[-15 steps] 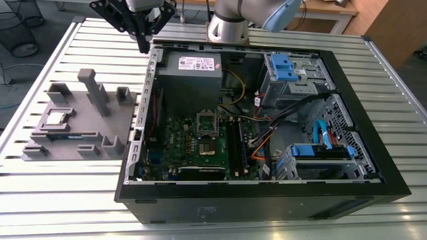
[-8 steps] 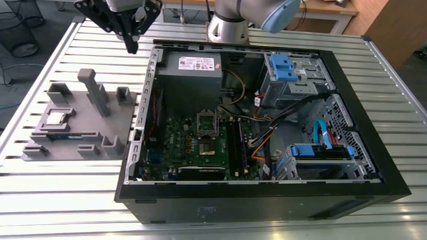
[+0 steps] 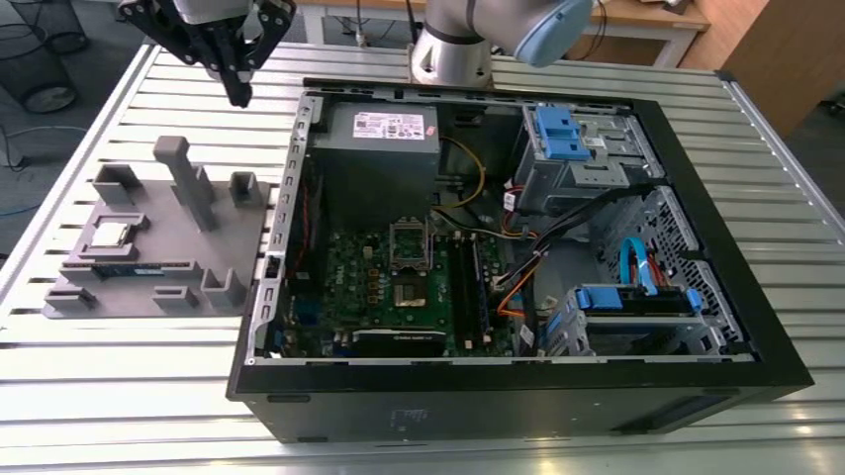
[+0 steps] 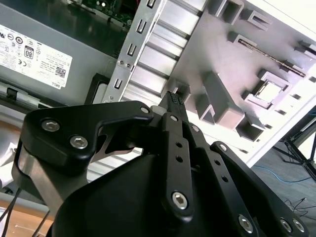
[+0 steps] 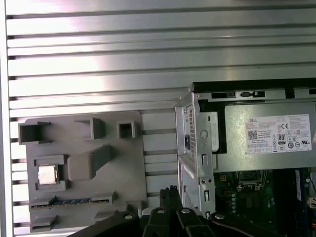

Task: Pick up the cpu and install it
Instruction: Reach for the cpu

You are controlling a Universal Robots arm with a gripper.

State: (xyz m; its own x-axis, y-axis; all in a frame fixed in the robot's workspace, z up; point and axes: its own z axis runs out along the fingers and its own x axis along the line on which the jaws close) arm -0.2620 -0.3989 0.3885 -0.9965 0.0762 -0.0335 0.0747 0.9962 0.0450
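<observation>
Slatted aluminium surface (image 3: pixel 119 396): small square silver cpu (image 3: pixel 109 235) seated in grey plastic tray (image 3: pixel 237 242); black fingers (image 3: pixel 237 87) closed, empty, raised well apart from cpu.

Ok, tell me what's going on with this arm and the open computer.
A single robot arm is partway through fitting a cpu into the open computer case. Its gripper is shut on nothing and hangs in the air near the grey tray, which sits beside the case on the exterior view's left. The cpu lies in its pocket on that tray, not yet picked up.
</observation>
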